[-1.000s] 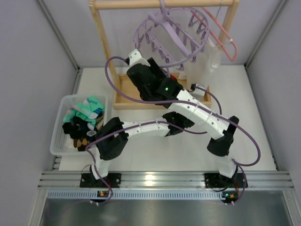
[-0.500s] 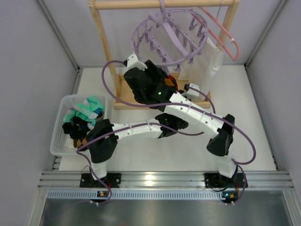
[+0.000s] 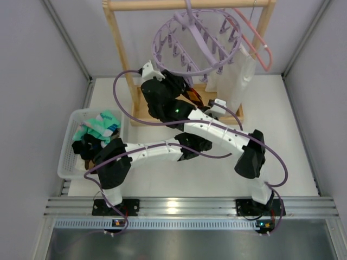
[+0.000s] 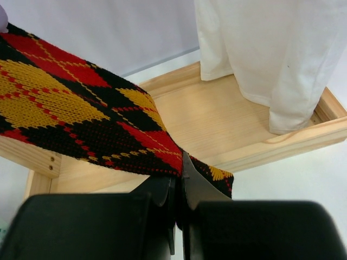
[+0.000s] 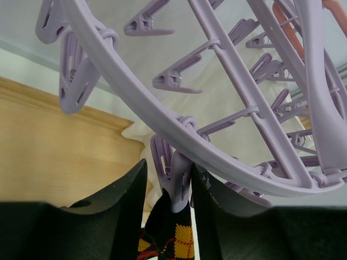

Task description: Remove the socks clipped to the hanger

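The lavender ring hanger (image 3: 195, 40) hangs from the wooden rack's top bar. One argyle sock (image 3: 193, 96) hangs from one of its clips. In the right wrist view my right gripper (image 5: 168, 187) is closing round that clip (image 5: 179, 184). The right finger touches the clip and a thin gap shows on the left. The sock (image 5: 173, 238) is still in the clip. My left gripper (image 4: 181, 172) is shut on the lower end of the argyle sock (image 4: 81, 114), which is pulled taut. In the top view the left gripper is hidden under the right arm.
A white basket (image 3: 69, 142) at the left holds several teal, black and argyle socks (image 3: 97, 132). A white cloth bag (image 3: 238, 76) and a pink coat hanger (image 3: 259, 49) hang on the wooden rack (image 3: 123, 59). The rack's tray base (image 4: 217, 119) lies below the sock.
Both arms have moved only a little at the rack. The right gripper has stayed at the ring's rim, and the ring hangs much as before.
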{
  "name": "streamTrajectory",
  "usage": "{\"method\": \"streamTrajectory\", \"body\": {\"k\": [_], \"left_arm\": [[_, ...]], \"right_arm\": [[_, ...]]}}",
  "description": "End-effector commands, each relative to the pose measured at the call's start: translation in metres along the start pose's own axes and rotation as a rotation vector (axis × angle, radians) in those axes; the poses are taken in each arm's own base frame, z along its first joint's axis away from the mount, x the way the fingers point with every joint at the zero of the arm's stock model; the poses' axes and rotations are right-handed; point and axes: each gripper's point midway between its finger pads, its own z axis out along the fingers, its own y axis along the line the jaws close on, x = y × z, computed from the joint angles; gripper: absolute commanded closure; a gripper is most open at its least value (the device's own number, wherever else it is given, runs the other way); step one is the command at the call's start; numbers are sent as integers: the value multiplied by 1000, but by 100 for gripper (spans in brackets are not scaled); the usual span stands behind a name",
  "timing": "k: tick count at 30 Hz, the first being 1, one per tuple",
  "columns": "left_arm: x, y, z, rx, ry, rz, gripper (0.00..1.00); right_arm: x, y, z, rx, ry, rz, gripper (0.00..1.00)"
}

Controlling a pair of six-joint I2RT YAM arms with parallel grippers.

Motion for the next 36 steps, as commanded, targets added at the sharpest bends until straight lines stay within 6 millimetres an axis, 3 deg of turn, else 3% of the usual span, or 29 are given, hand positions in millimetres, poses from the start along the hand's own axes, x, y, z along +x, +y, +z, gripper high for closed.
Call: {"method": "streamTrajectory", "body": {"k": [1, 4, 11, 16, 26, 33, 35, 36], "left_arm": [[-37, 5, -13, 45, -68, -128, 100], [-35, 5, -14, 51, -66, -135, 100], [-36, 6, -15, 57, -68, -143, 100], [-37, 8, -15, 50, -69, -137, 100], [-32, 13, -14, 32, -60, -123, 100], [-24, 32, -24, 55, -57, -141, 100], [-19, 43, -27, 51, -52, -136, 100], [-16, 48, -28, 43, -49, -141, 95]], "right_arm": [[-12, -8, 5, 47, -19, 75, 65], [-14, -11, 5, 50, -24, 85, 77], [-13, -13, 6, 49, -24, 98, 85], [-13, -12, 6, 26, -28, 105, 100], [-19, 11, -9, -296, -77, 211, 100], [-35, 1, -24, -478, -135, 333, 100], [-40, 9, -29, -585, -156, 368, 100], [-44, 7, -31, -617, -168, 385, 100]]}}
